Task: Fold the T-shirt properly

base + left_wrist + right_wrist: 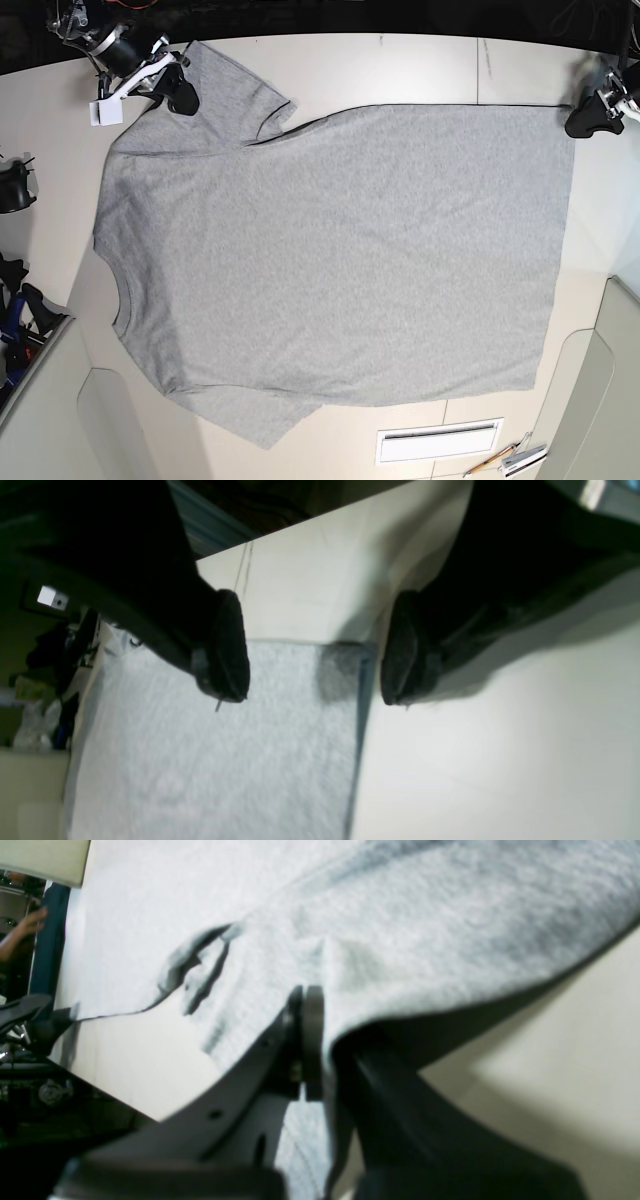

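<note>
Pale tabletop (390, 70), T-shirt (340, 260) in right pincer (320, 1042)

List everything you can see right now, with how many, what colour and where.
T-shirt: one, light grey, spread on the table, its upper left part bunched in the base view
Table: one, off-white, under the T-shirt
Rectangular piece: one, white, bottom of base view
Slim tools: a few, orange and silver, beside it, count unclear
Person's hand: one, left edge of right wrist view
Left gripper: one, black, open at the T-shirt's corner
Right gripper: one, black, on bunched fabric
</note>
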Tool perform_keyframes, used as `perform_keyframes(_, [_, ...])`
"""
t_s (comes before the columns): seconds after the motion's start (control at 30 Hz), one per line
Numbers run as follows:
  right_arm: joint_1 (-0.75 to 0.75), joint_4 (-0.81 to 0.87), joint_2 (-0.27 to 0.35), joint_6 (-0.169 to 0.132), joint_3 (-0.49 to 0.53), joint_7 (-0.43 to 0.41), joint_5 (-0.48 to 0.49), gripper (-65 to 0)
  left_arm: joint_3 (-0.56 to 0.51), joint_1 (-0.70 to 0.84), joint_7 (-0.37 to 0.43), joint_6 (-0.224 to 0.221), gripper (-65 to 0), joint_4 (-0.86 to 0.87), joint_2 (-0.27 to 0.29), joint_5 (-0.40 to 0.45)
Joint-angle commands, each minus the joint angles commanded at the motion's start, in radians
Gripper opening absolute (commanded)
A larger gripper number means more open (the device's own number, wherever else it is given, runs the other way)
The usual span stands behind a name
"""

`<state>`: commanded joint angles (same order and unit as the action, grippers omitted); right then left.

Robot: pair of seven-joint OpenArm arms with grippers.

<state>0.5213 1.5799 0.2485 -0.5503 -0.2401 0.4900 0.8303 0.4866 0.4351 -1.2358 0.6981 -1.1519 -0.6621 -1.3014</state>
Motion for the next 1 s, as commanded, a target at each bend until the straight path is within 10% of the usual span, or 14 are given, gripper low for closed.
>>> perform_keyframes(1.0, [0.000, 0.000, 0.000, 0.000, 0.000, 0.000, 0.000, -65.0, -0.082, -0.133, 0.101, 0.000, -18.4, 0.000, 0.005, 0.117])
